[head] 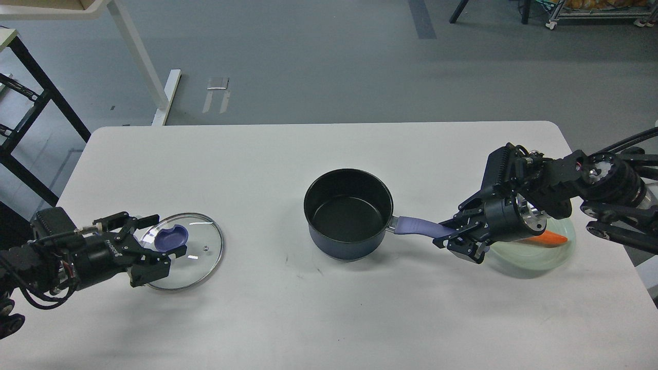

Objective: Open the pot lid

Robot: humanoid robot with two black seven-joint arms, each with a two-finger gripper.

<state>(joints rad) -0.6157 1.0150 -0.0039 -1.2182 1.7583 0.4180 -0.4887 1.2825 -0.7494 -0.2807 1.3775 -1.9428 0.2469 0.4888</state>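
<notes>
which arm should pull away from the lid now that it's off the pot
Left. Its gripper is already at the lid, jaws spread around the knob, lid flat on the table. The right gripper is holding the pot handle.

A lab or workshop — bare grey floor (329, 67), work table (329, 308), wheeled rack (596, 13).

Dark blue pot (347, 218), lavender-blue lid (186, 252) knob, pale green plate (534, 259).
</notes>
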